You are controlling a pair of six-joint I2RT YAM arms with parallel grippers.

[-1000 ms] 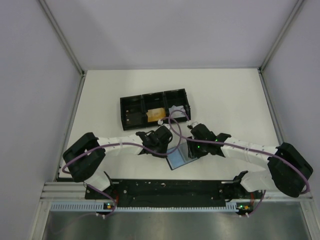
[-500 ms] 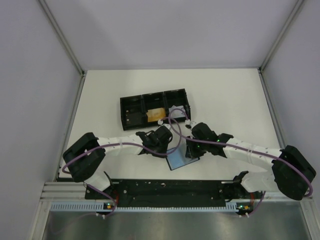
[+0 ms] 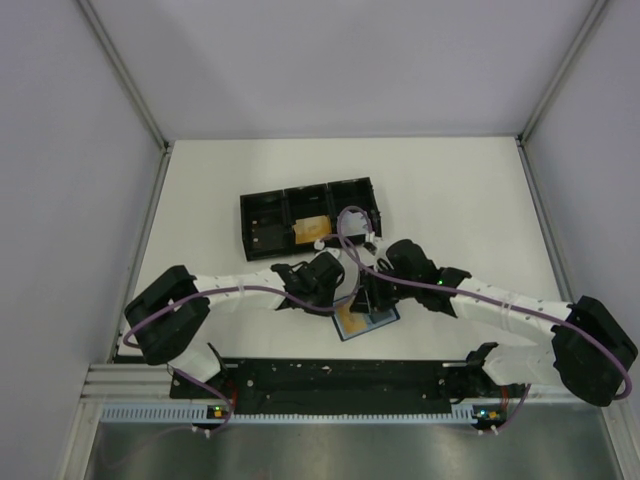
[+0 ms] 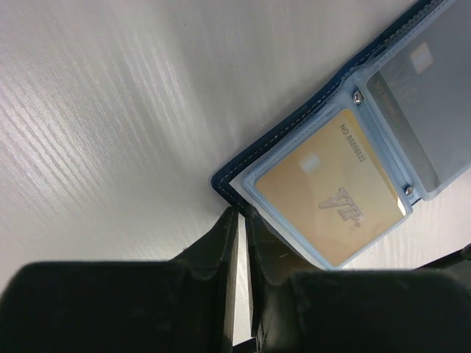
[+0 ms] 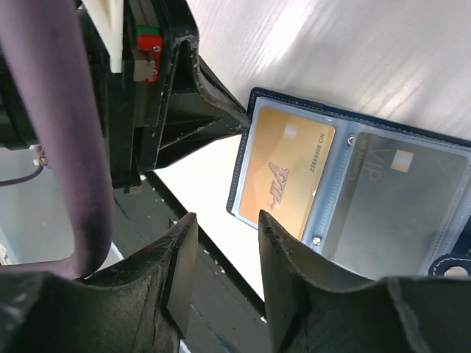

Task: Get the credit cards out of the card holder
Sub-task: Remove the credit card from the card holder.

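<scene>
Open dark-blue card holder (image 5: 340,193); gold card (image 5: 287,173) sleeved

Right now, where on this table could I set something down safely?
The far right of the table, between the black tray and the right wall, is bare; so is the strip behind the tray. Near centre is crowded: the left gripper and right gripper meet over the open card holder.

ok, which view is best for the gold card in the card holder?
Left wrist: the gold card sits large and whole in its clear sleeve, print readable. Right wrist shows it too, smaller, lower edge behind a finger. Top camera: the card holder is tiny and partly hidden, card barely visible.
</scene>
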